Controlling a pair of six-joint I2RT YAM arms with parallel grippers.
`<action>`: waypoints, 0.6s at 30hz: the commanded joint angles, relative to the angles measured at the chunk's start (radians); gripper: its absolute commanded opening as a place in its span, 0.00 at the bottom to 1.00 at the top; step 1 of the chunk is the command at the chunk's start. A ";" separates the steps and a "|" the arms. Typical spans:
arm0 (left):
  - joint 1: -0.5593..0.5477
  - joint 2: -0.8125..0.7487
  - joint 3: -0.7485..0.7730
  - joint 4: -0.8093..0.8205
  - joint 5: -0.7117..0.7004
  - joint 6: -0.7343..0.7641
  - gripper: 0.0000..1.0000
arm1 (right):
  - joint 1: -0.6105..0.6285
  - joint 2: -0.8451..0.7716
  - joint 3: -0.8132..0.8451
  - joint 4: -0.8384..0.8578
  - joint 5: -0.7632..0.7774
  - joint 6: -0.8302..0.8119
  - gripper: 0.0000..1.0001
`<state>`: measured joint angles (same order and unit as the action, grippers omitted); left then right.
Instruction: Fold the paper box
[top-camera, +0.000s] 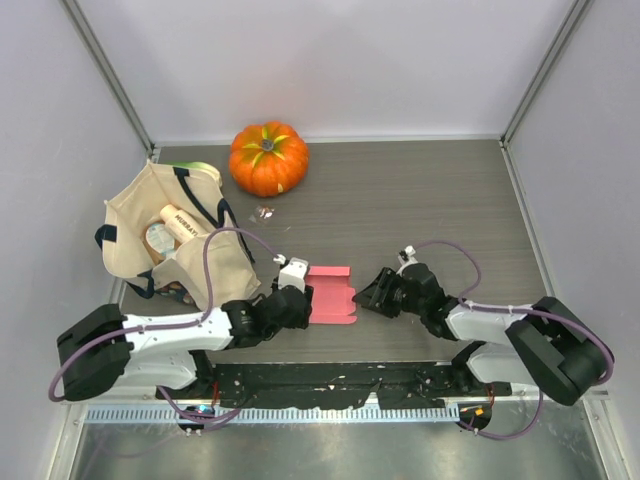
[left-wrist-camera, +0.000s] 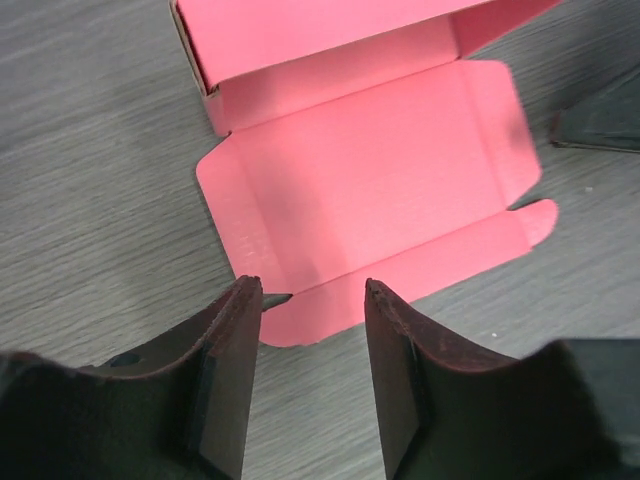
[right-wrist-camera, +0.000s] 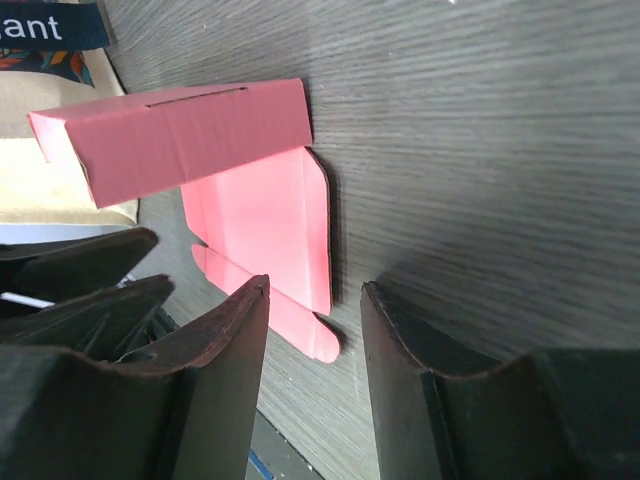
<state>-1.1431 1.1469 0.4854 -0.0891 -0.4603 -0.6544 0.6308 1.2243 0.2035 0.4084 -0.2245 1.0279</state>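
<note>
The pink-red paper box lies on the dark wood table between my two grippers, its far part folded into a raised box section and its flat lid panel with tabs towards the near edge. In the left wrist view the flat panel lies just beyond my open left gripper, whose fingertips hover at its near tab. In the right wrist view the box is to the left of my open right gripper, with a rounded tab between the jaws' line. My left gripper and right gripper flank the box and both are empty.
An orange pumpkin stands at the back. A beige tote bag with bottles inside lies at the left, close to the left arm. A small shiny scrap lies in front of the pumpkin. Grey walls enclose the table.
</note>
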 joint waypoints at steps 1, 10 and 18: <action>0.026 0.083 -0.008 0.117 0.034 -0.076 0.47 | -0.013 0.096 0.025 0.112 -0.048 -0.043 0.47; 0.026 0.119 -0.010 0.134 0.055 -0.076 0.45 | -0.013 0.366 -0.022 0.545 -0.144 0.082 0.18; 0.025 0.103 0.005 0.115 0.095 -0.027 0.47 | -0.016 0.491 -0.062 0.828 -0.144 0.205 0.01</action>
<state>-1.1191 1.2716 0.4686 0.0071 -0.3794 -0.7143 0.6182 1.6718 0.1535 1.0389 -0.3584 1.1652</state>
